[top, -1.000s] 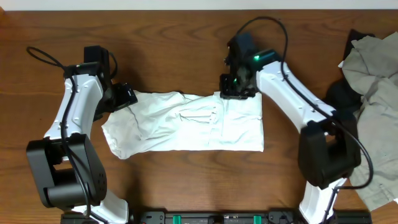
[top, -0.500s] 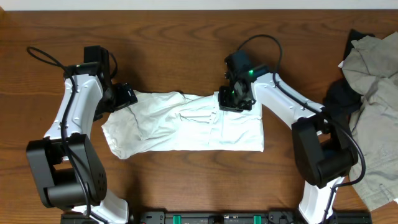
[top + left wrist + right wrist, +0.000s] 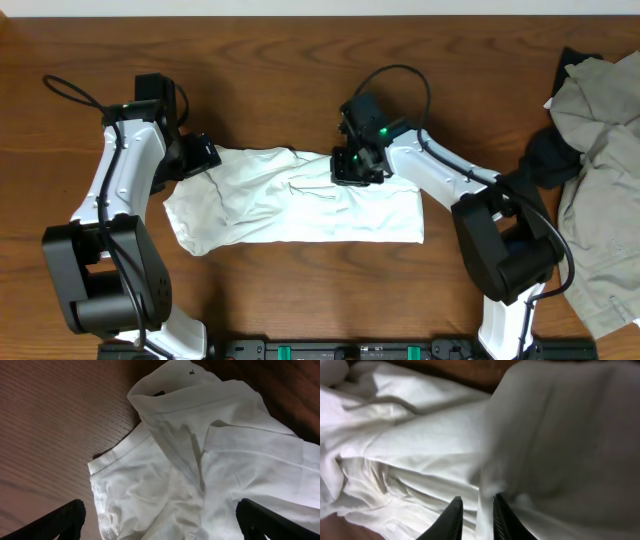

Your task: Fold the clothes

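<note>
Lying spread across the brown wooden desk, a crumpled white garment stretched from one arm to the other, its long side running left to right. The left hand sat at the garment's upper left corner, low over the cloth. From the left wrist view its two black fingers stood wide apart and released, one at each lower corner of the picture, with a stitched hem and a folded collar-like edge of the garment between and beyond them; whether the tips touched the cloth could not be told. The right hand was down on the garment's upper edge, a little right of its middle. In the right wrist view its dark fingers were drawn close together, clenched on a ridge of the white fabric that rose in the narrow gap between them, while loose folds lay to the left and a smoother, blurred panel filled the right. Well apart from all this, at the far right edge of the desk, lay a rumpled heap of grey-beige clothes, with a dark piece of cloth just beside its left border, near the right arm's elbow
</note>
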Robot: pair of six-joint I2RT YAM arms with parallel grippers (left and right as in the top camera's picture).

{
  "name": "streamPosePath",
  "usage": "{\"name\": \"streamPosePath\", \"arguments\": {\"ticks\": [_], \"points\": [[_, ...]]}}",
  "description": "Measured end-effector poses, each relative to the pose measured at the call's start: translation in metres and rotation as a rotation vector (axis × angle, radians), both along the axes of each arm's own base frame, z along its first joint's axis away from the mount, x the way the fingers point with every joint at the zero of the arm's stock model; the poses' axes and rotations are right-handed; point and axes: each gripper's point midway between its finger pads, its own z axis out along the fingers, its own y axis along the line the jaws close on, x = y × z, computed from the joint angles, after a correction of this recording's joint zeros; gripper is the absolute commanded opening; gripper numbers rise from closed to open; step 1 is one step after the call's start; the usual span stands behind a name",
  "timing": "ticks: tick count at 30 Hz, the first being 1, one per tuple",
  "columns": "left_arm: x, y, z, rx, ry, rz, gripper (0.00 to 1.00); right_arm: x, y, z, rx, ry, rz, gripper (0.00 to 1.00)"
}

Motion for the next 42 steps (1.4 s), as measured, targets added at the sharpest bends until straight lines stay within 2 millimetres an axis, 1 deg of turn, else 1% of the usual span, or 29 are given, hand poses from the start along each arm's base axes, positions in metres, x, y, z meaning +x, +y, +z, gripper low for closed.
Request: {"name": "streamPosePath", "arguments": {"ticks": [4, 6, 9, 12, 15, 18, 20, 22, 24, 26, 30, 33, 35, 42], "points": [[0.0, 0.0, 0.0, 0.0, 0.0, 0.0, 0.98, -0.001, 0.002, 0.003, 0.007, 0.005, 0.013, 0.22], [0.0, 0.0, 0.0, 0.0, 0.0, 0.0, 0.98, 0.0, 0.006, 0.007, 0.025, -0.005, 0.039, 0.22], [0.0, 0.0, 0.0, 0.0, 0.0, 0.0, 0.98, -0.001, 0.01, 0.015, 0.043, -0.005, 0.085, 0.16], [0.0, 0.0, 0.0, 0.0, 0.0, 0.0, 0.98, -0.002, 0.005, 0.02, 0.03, 0.01, 0.083, 0.2], [0.0, 0.0, 0.0, 0.0, 0.0, 0.0, 0.98, 0.007, -0.011, 0.03, 0.013, -0.007, 0.043, 0.28], [0.0, 0.0, 0.0, 0.0, 0.0, 0.0, 0.98, 0.021, -0.037, 0.048, 0.001, -0.04, -0.017, 0.36], [0.0, 0.0, 0.0, 0.0, 0.0, 0.0, 0.98, 0.03, -0.057, 0.058, -0.007, -0.056, -0.058, 0.36], [0.0, 0.0, 0.0, 0.0, 0.0, 0.0, 0.98, 0.037, -0.074, 0.062, -0.018, -0.063, -0.092, 0.37], [0.0, 0.0, 0.0, 0.0, 0.0, 0.0, 0.98, 0.04, -0.083, 0.06, -0.028, -0.061, -0.103, 0.36], [0.0, 0.0, 0.0, 0.0, 0.0, 0.0, 0.98, 0.037, -0.085, 0.053, -0.035, -0.048, -0.099, 0.36], [0.0, 0.0, 0.0, 0.0, 0.0, 0.0, 0.98, 0.027, -0.081, 0.03, -0.053, -0.002, -0.078, 0.39], [0.0, 0.0, 0.0, 0.0, 0.0, 0.0, 0.98, 0.021, -0.08, 0.01, -0.068, 0.042, -0.07, 0.39], [0.0, 0.0, 0.0, 0.0, 0.0, 0.0, 0.98, 0.018, -0.081, 0.001, -0.077, 0.061, -0.073, 0.39], [0.0, 0.0, 0.0, 0.0, 0.0, 0.0, 0.98, 0.021, -0.084, -0.001, -0.076, 0.059, -0.086, 0.36]]}}
